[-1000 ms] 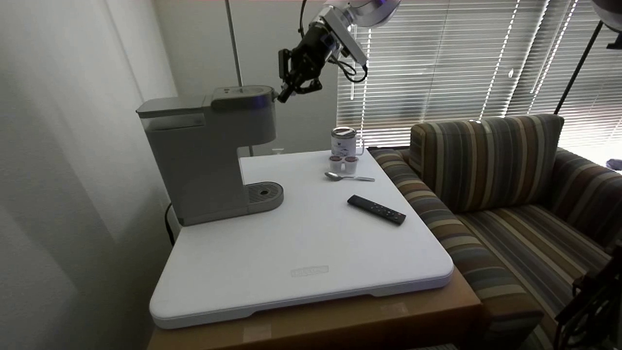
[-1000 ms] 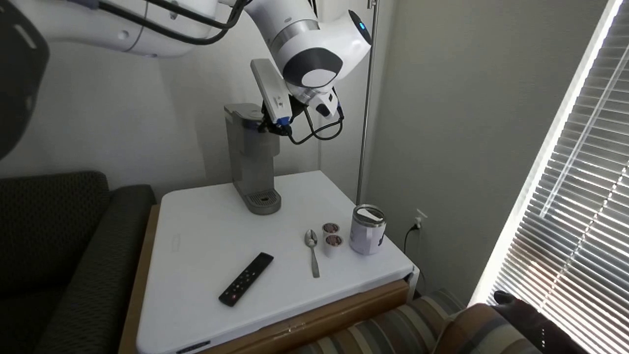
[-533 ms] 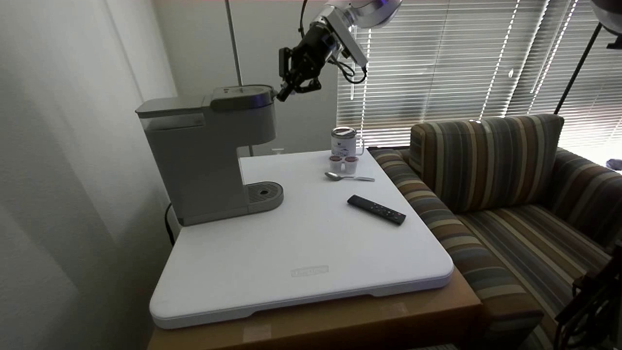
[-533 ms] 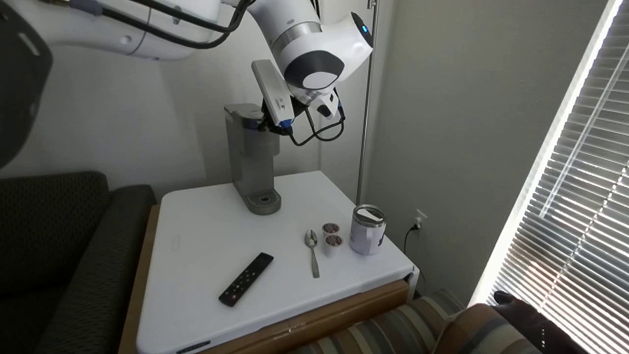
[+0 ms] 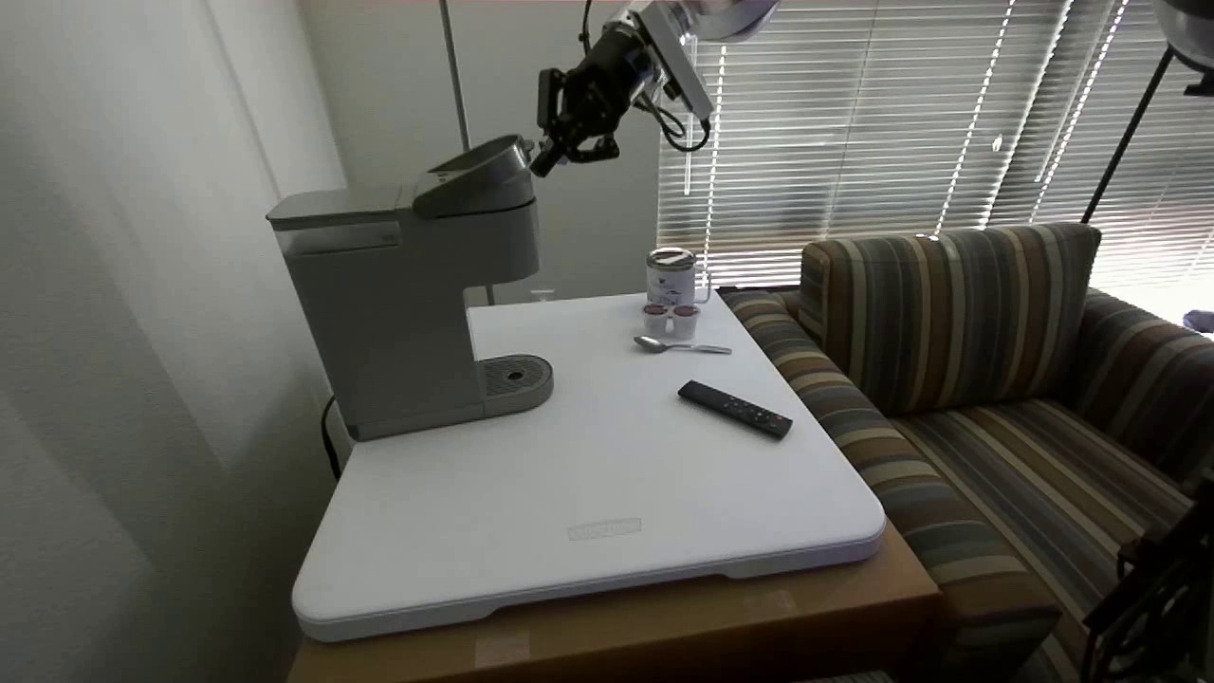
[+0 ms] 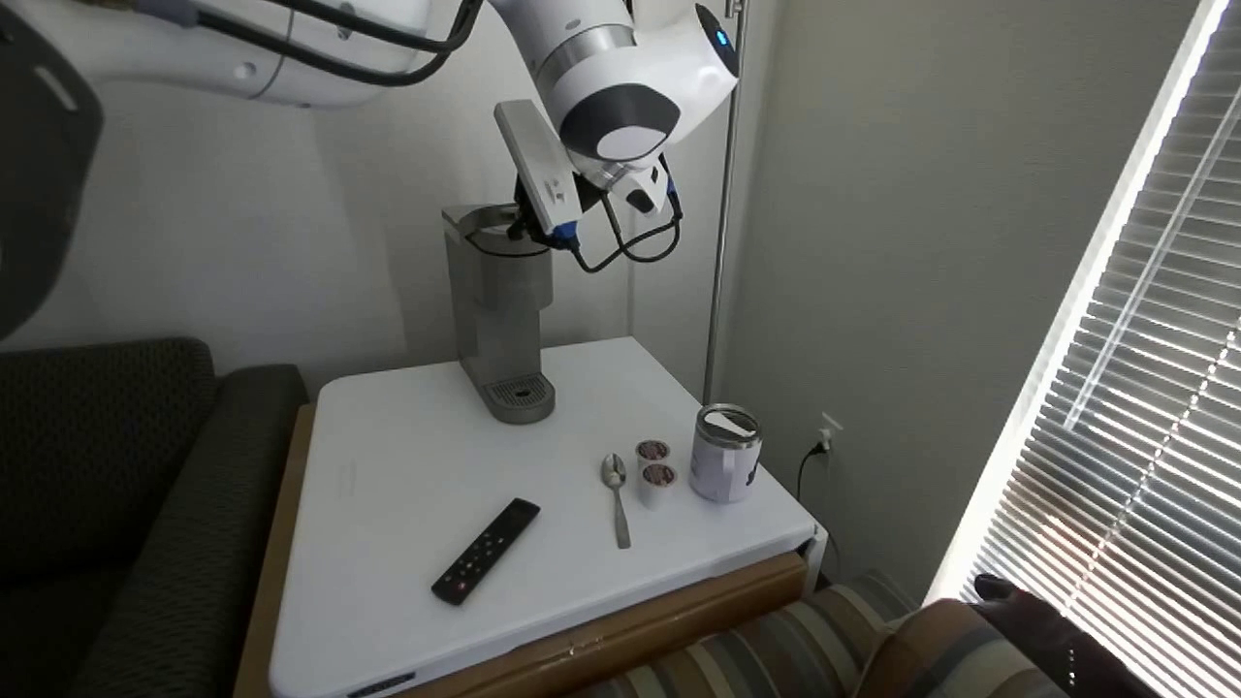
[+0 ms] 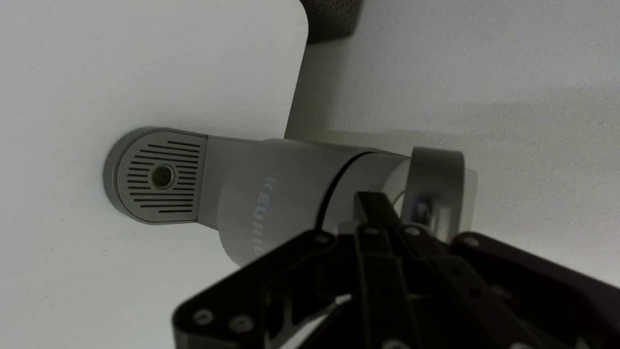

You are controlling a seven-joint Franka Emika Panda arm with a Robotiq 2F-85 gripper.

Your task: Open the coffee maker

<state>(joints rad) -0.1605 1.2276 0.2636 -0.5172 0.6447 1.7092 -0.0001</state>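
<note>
Along the near edge of the white tabletop (image 5: pixel 607 465), in an exterior view, a brown box (image 5: pixel 626 621) juts out. Toward the right edge lies a black remote (image 5: pixel 735 409). Against the left edge stands the gray coffee maker (image 5: pixel 389 323), its lid (image 5: pixel 481 188) tilted up at the front; at that raised front is the gripper (image 5: pixel 543 163), pinched narrow, contact hard to tell. Near the far right corner come a spoon (image 5: pixel 682 347), two pods (image 5: pixel 684 324) and a mug (image 5: pixel 670 278). Past the right edge sits a striped armchair (image 5: pixel 958 323), with blinds (image 5: pixel 806 142) behind.
</note>
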